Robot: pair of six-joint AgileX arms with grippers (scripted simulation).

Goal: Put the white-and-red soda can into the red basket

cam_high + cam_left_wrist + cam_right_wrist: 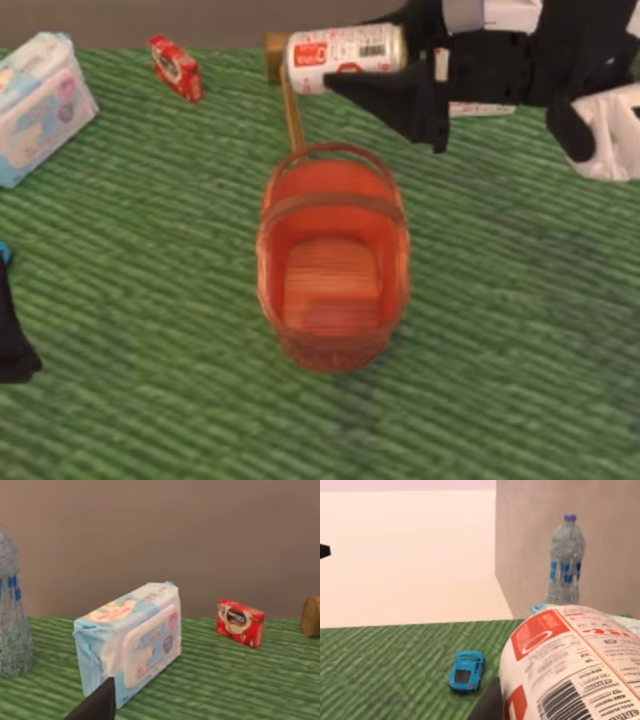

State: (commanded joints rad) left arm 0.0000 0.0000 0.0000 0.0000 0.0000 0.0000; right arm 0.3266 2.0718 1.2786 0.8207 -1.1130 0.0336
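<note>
The white-and-red soda can (345, 58) lies on its side in the air above the table's far edge, beyond the red basket (333, 265). My right gripper (385, 70) is shut on it, one black finger (395, 95) showing beneath its barcode end. In the right wrist view the can (570, 665) fills the near corner beside a dark finger (487, 705). The basket stands empty mid-table, its hoop handle across the top. My left gripper (15, 345) is parked at the left edge, open, with only one finger (95, 705) showing.
A wet-wipes pack (35, 100) and a small red packet (176, 67) lie at the far left. A wooden mallet (288, 100) sits just behind the basket. A blue toy car (466, 670) and a plastic bottle (566, 562) stand at the left. White cartons (495, 12) are far right.
</note>
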